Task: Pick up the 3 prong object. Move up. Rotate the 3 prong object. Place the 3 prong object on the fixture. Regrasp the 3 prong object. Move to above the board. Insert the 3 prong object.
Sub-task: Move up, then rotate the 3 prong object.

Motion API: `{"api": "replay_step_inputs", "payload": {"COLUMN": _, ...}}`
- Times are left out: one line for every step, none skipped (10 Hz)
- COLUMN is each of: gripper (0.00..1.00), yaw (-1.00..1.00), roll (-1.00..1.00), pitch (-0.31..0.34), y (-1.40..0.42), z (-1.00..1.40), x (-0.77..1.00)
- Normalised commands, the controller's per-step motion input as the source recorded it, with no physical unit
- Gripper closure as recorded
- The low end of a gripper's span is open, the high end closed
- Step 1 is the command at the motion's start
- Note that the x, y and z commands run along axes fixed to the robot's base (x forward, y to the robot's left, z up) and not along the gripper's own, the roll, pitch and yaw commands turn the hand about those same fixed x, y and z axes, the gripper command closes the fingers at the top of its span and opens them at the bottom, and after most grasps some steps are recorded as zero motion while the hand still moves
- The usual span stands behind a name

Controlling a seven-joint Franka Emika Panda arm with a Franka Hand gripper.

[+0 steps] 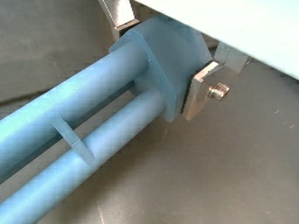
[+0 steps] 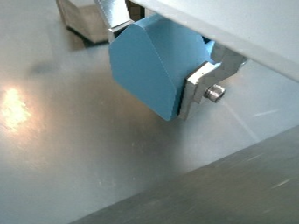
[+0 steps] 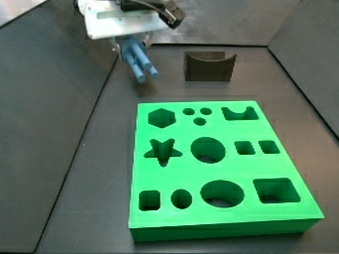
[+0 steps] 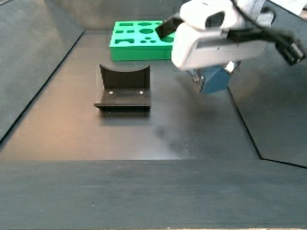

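Dark grey flooring (image 3: 79,179) with low dark walls is seen in both side views.

In a side view, the green board (image 3: 219,223) is seen lying flat in the near half of the floor, its cut-outs facing up. The fixture (image 3: 208,65) is seen standing beyond the board's far edge, apart from it. The gripper (image 3: 137,42) is observed at the far left, beside the fixture, with the blue piece (image 3: 139,60) hanging slantwise from it, clear of the board.

In a side view, the fixture (image 4: 122,88) is seen near the middle of the floor and the board (image 4: 142,40) behind it. The gripper (image 4: 216,70) is noted to the right of the fixture, with the piece (image 4: 214,81) protruding below the white housing. The piece is clear of the floor.

In a wrist view, the piece (image 1: 105,114) is seen gripped at its end cap between the silver fingers (image 1: 207,87); its long prongs are seen running away from the gripper (image 1: 163,61).

In a wrist view, the flat end (image 2: 152,70) of the piece is seen clamped by the fingers (image 2: 208,85) of the gripper (image 2: 163,57), above bare floor.
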Motion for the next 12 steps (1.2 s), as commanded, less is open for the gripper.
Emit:
{"api": "replay_step_inputs", "payload": {"gripper": 1.00, "yaw": -0.02, "roll": 0.03, "pitch": 0.055, "y": 0.02, "z": 0.17, "x": -0.01}}
{"api": "replay_step_inputs", "payload": {"gripper": 1.00, "yaw": 0.00, "roll": 0.00, "pitch": 0.000, "y": 0.58, "z": 0.83, "x": 0.81}}
{"api": "replay_step_inputs", "payload": {"gripper": 1.00, "yaw": 0.00, "roll": 0.00, "pitch": 0.013, "y": 0.55, "z": 0.80, "x": 0.78}}
{"api": "replay_step_inputs", "payload": {"gripper": 1.00, "yaw": -0.01, "roll": -0.03, "pitch": 0.094, "y": 0.35, "z": 0.62, "x": 0.54}}
{"api": "replay_step_inputs", "payload": {"gripper": 1.00, "yaw": -0.01, "roll": -0.04, "pitch": 0.103, "y": 0.18, "z": 0.46, "x": 0.35}}
{"api": "replay_step_inputs", "payload": {"gripper": 1.00, "yaw": -0.02, "roll": -0.02, "pitch": 0.074, "y": 0.10, "z": 0.24, "x": 0.11}}
{"api": "replay_step_inputs", "payload": {"gripper": 1.00, "yaw": -1.00, "roll": 0.00, "pitch": 0.000, "y": 0.00, "z": 0.00, "x": 0.00}}
{"api": "replay_step_inputs", "payload": {"gripper": 1.00, "yaw": -1.00, "roll": 0.00, "pitch": -0.001, "y": -0.02, "z": -0.09, "x": -0.01}}
{"api": "replay_step_inputs", "payload": {"gripper": 1.00, "yaw": -1.00, "roll": 0.00, "pitch": -0.002, "y": -0.01, "z": -0.07, "x": 0.01}}
{"api": "replay_step_inputs", "payload": {"gripper": 1.00, "yaw": -1.00, "roll": 0.00, "pitch": -0.003, "y": 0.00, "z": -0.04, "x": 0.02}}
{"api": "replay_step_inputs", "payload": {"gripper": 1.00, "yaw": -1.00, "roll": 0.00, "pitch": -0.003, "y": 0.00, "z": -0.03, "x": 0.02}}
{"api": "replay_step_inputs", "payload": {"gripper": 1.00, "yaw": -1.00, "roll": 0.00, "pitch": -0.004, "y": 0.01, "z": -0.03, "x": 0.02}}
